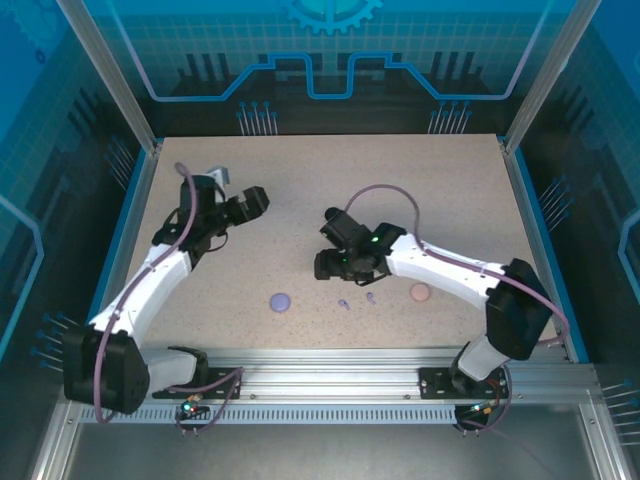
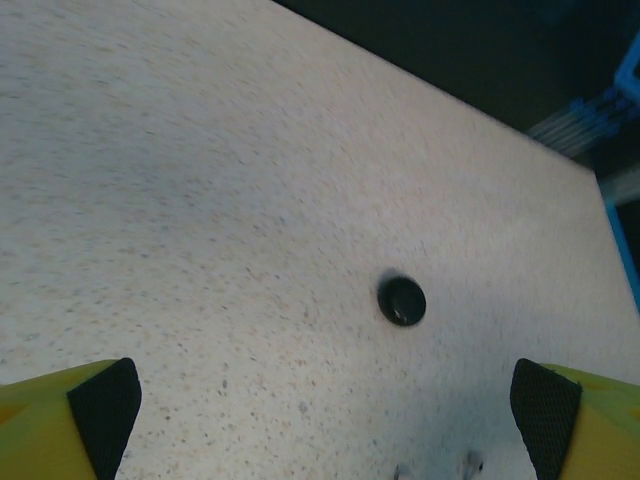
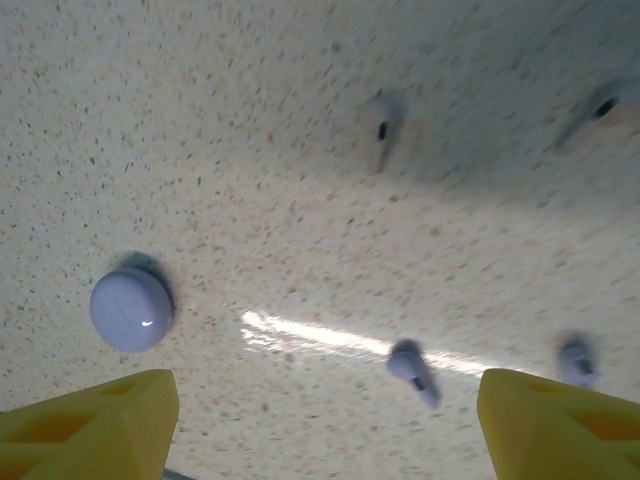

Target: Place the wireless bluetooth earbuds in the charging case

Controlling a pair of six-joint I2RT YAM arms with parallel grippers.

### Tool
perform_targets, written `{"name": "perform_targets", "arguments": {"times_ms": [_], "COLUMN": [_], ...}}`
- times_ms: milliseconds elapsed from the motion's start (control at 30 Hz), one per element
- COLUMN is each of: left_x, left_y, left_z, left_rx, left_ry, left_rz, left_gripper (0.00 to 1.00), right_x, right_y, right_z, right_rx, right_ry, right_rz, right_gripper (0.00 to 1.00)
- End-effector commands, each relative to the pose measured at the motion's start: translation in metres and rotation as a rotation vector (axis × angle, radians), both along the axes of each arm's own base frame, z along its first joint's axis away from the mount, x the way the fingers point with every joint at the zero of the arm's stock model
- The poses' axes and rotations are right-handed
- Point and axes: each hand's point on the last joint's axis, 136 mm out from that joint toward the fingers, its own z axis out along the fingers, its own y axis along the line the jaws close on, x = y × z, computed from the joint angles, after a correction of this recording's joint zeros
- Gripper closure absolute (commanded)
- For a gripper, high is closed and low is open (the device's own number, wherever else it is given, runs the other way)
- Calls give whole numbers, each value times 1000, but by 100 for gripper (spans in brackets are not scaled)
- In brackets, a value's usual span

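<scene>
- Lilac first: two tiny lilac stemmed earbuds [image 3: 412,368] lie at lower centre and lower right of the right wrist view. The round lilac charging case [image 3: 130,308] sits at left, well apart.
- Your right gripper [image 3: 325,425] hangs over them, yellow jaws spread wide, holding nothing.
- Centre on one earbud, close across its stem, and descend gently; it will likely skid.
- The case looks shut, so it probably needs opening.
- Your left gripper [image 2: 325,410] is fully open and empty well to the left of the round black case [image 2: 402,300], right of centre.
</scene>
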Motion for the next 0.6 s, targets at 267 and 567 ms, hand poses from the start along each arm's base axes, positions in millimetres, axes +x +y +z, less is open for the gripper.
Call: {"name": "perform_targets", "arguments": {"times_ms": [267,567], "left_x": [-6,-12], "left_y": [47,51], "left_z": [14,30], "left_rx": [-191,-197], "left_ry": [10,-51], "left_rz": [268,272], "left_gripper": [1,1], "right_x": [-37,-51], "right_y": [98,107], "right_z": [-33,-59], "right_rx": [-28,-83], "right_ry": [152,223], "right_rz": [-2,-124], "right_gripper": [20,10]}}
